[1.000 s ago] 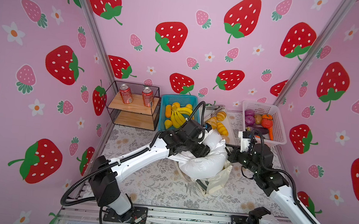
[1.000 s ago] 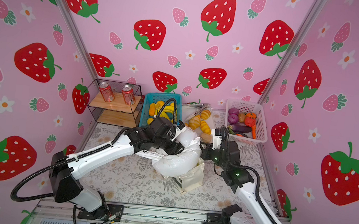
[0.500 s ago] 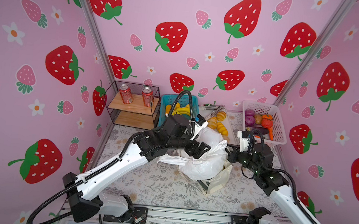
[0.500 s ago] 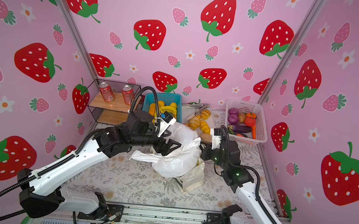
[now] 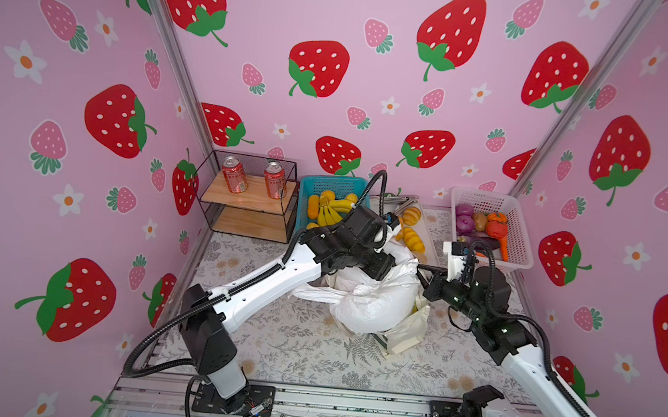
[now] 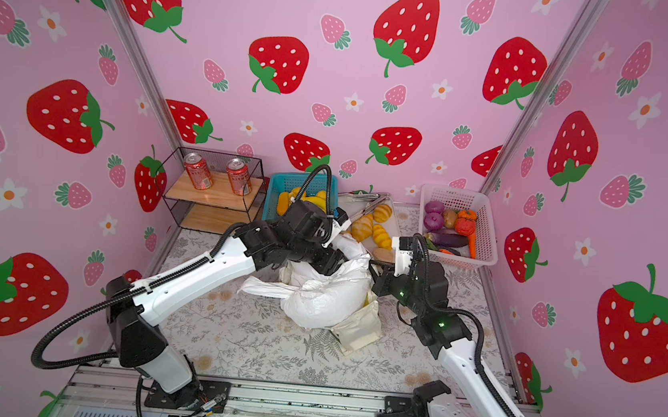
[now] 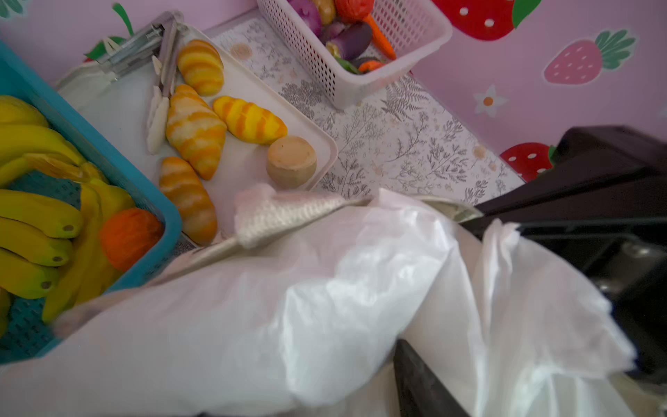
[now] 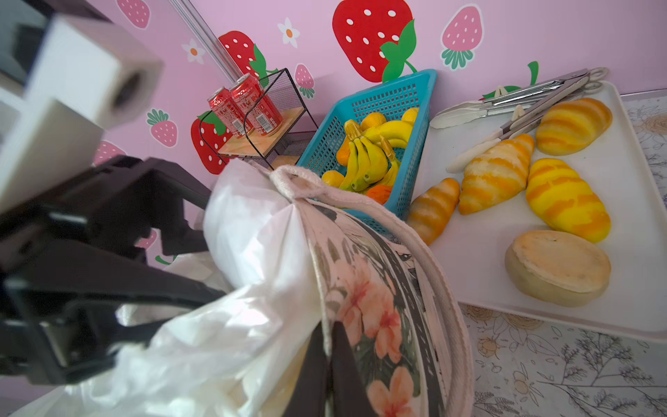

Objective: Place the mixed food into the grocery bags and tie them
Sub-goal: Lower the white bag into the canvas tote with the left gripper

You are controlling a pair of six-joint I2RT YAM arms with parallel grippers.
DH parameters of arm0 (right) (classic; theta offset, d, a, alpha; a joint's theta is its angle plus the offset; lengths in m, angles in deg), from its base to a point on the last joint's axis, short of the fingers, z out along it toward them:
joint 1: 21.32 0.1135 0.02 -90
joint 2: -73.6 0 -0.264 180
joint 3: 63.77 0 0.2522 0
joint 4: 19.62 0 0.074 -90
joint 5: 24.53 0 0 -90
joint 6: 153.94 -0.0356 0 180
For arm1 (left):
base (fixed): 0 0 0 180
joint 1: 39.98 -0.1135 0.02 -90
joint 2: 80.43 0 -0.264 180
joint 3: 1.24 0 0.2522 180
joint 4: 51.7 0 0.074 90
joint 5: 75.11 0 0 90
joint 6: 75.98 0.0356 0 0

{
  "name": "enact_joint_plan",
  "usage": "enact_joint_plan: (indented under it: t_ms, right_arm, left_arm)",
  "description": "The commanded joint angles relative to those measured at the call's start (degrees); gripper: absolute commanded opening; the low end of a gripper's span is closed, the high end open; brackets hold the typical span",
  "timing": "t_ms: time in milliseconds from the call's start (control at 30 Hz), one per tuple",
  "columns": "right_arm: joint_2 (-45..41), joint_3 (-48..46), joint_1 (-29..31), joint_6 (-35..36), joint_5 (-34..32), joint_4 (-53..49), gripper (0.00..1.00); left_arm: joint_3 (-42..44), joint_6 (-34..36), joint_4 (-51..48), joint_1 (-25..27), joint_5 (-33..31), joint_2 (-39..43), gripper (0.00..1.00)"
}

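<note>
Far left and behind the white plastic bag (image 5: 377,301), the wire shelf (image 5: 246,209) carries two red soda cans (image 5: 234,175), well apart from the action. Closer in, the blue basket (image 5: 328,184) of bananas sits just behind the bag, and in the left wrist view its near corner almost meets the plastic. Left of the bag and in front of it, the floral mat (image 5: 270,337) lies bare, with only a loose twisted strip of the bag's plastic (image 5: 311,293) trailing leftward across it.

Here's the left gripper (image 8: 213,270), reaching over the bag's top. Its jaws stand apart against the plastic, and I cannot tell whether they pinch any of it.

The bag bulges full and sits inside the canvas tote (image 8: 379,289), so the mixed food is hidden. The tote's cream rim and woven handle (image 8: 292,180) wrap the bag's right side.

Behind the bag, the white tray (image 8: 487,260) of bread rolls has its near edge just beside the tote's handle.

On the bag's right the right gripper (image 8: 326,335) has its jaws pressed together, clamping the tote's rim.

Further right and behind the bag stands the white basket (image 5: 522,236) of vegetables, close behind the right arm.
</note>
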Motion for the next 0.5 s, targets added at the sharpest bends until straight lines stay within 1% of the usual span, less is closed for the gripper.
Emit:
enact_joint_plan:
  t_ms: [0,133,267,367,467]
  right_arm:
    - [-1.74,0.19,-0.28,-2.29,-2.14,7.83,0.01]
    - [-0.77,-0.33,-0.26,-3.41,-2.56,8.21,0.01]
    - [0.24,-1.20,-0.29,-3.50,-2.04,8.28,0.01]
    - [0.53,-1.65,-0.28,-2.98,-2.67,7.73,0.01]
    - [0.26,-2.00,-0.35,-2.06,-3.36,6.86,0.01]
  left_arm:
    - [3.85,0.74,-0.15,0.64,3.73,-0.84,0.61]
    - [7.24,1.42,0.57,0.68,3.89,-5.38,0.61]
    - [7.06,1.29,1.05,0.72,2.23,-8.18,0.62]
    - [5.08,1.02,1.15,1.29,1.72,-6.49,0.68]
    - [4.64,-0.03,2.97,1.91,1.22,-1.40,0.75]
